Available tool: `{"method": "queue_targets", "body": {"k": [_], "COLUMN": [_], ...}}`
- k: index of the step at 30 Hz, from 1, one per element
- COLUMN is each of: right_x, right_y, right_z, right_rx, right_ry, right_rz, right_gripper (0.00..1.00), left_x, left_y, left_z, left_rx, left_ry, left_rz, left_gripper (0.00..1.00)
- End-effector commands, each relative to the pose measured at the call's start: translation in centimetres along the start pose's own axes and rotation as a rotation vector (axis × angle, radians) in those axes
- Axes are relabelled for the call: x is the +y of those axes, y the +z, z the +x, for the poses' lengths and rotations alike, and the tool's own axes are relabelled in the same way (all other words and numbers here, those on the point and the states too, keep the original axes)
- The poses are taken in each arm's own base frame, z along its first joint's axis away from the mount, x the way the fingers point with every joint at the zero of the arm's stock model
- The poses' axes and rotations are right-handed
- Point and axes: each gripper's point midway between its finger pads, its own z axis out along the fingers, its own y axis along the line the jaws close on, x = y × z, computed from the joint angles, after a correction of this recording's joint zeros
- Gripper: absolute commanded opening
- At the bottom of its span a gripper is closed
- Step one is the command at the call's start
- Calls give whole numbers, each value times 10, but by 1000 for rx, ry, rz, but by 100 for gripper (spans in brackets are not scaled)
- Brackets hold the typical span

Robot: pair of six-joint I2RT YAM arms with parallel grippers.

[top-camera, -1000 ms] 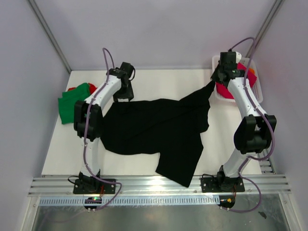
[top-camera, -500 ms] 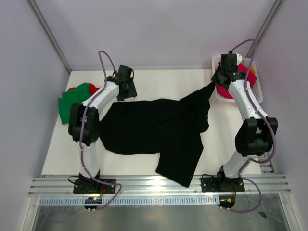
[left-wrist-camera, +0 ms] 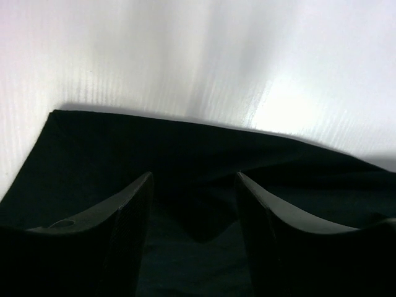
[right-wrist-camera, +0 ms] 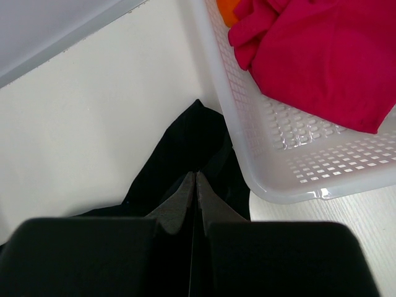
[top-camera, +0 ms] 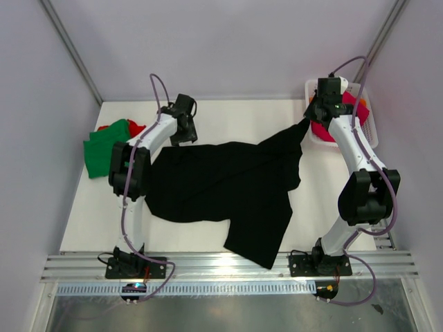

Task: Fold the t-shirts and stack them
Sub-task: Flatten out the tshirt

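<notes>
A large black t-shirt [top-camera: 221, 185] lies spread across the middle of the table, one corner drawn up toward the basket. My right gripper [top-camera: 308, 120] [right-wrist-camera: 196, 175] is shut on that corner of the black t-shirt [right-wrist-camera: 182, 143], right beside the basket wall. At the shirt's back left edge, my left gripper [top-camera: 181, 140] [left-wrist-camera: 193, 185] hovers open, with the black t-shirt [left-wrist-camera: 185, 142] lying under and between its fingers. A green t-shirt [top-camera: 104, 147] and a red one [top-camera: 136, 128] lie at the far left. A magenta-pink t-shirt [right-wrist-camera: 322, 62] and an orange one [right-wrist-camera: 226, 9] sit in the basket.
The white lattice basket [top-camera: 371, 124] [right-wrist-camera: 247, 148] stands at the back right corner. White table [left-wrist-camera: 185, 55] stretches behind the shirt's edge. Pale walls enclose the table, and a metal rail [top-camera: 228, 266] runs along its near side.
The left arm's elbow has swung slightly right while its gripper stays at the shirt's back left edge. The right arm and the shirt have not moved.
</notes>
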Motion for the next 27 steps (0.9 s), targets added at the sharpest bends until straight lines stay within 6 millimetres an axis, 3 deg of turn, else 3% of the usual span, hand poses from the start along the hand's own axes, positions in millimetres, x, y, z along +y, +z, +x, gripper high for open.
{"method": "queue_targets", "body": {"k": [1, 3, 4, 7, 11, 15, 23, 26, 27], "right_x": [2, 3, 2, 2, 2, 3, 2, 2, 1], "right_y": [-19, -19, -19, -18, -18, -19, -17, -16, -16], "right_z": [-23, -23, -22, -20, -21, -23, -18, -16, -15], "right_rx": [-77, -75, -73, -68, -71, -75, -63, -58, -56], "right_ry": [12, 14, 16, 18, 23, 25, 33, 35, 37], "right_rz": [-22, -23, -20, -20, -21, -23, -20, -21, -17], "right_gripper": [3, 3, 3, 3, 3, 3, 3, 3, 3], "left_x": [7, 10, 15, 20, 22, 20, 23, 26, 27], "left_y": [-6, -6, -7, -6, -3, -1, -3, -3, -2], "left_z": [-7, -10, -7, -6, -3, 5, 15, 17, 18], "left_rx": [-10, -12, 7, 35, 61, 99, 174, 178, 179], "left_ry": [25, 37, 47, 78, 95, 118, 145, 152, 159], "left_rz": [-42, -69, -89, -129, -145, -131, -145, -152, -160], "left_gripper": [57, 47, 31, 23, 33, 53, 55, 28, 9]}}
